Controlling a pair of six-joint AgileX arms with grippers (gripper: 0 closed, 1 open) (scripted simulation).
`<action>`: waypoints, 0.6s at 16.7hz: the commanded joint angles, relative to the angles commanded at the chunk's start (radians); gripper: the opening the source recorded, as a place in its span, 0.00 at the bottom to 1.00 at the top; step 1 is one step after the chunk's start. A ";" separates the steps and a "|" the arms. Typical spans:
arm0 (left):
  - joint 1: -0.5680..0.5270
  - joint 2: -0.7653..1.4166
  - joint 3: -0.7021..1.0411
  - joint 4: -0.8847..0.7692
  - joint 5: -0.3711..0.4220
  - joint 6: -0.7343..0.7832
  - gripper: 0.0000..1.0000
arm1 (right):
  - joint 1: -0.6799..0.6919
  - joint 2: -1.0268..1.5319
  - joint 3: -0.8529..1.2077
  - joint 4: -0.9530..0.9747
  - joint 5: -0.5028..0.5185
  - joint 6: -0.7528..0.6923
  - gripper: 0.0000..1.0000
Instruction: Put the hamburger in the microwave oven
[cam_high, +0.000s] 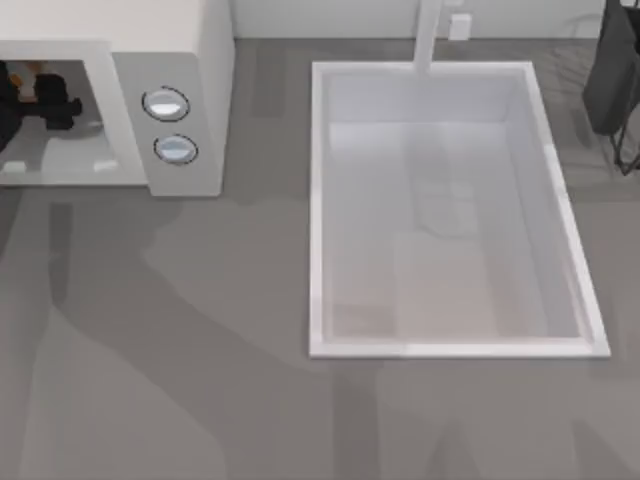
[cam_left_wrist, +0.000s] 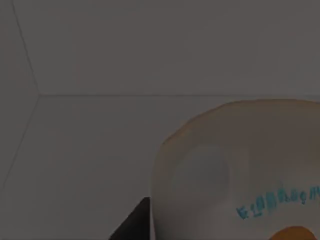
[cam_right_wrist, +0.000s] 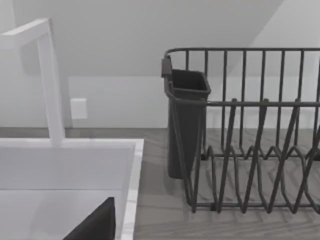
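AgileX left gripper (cam_high: 35, 100) reaches inside the microwave oven (cam_high: 190, 60), the hamburger (cam_high: 38, 85) at its fingertips.

Whether the fingers clamp the bun or merely flank it cannot be told. From the left wrist, the hamburger (cam_left_wrist: 240, 170) sits at the lower right of the view, close against the grey cavity floor, its round form offering no long axis. The right arm is parked well apart, beyond the sink (cam_high: 320, 200), beside a dish rack (cam_right_wrist: 240, 130).
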 joint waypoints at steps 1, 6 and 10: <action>-0.004 0.025 0.044 -0.018 -0.003 -0.002 0.00 | 0.000 0.000 0.000 0.000 0.000 0.000 1.00; -0.019 0.115 0.196 -0.081 -0.014 -0.010 0.00 | 0.000 0.000 0.000 0.000 0.000 0.000 1.00; -0.020 0.125 0.210 -0.088 -0.015 -0.010 0.00 | 0.000 0.000 0.000 0.000 0.000 0.000 1.00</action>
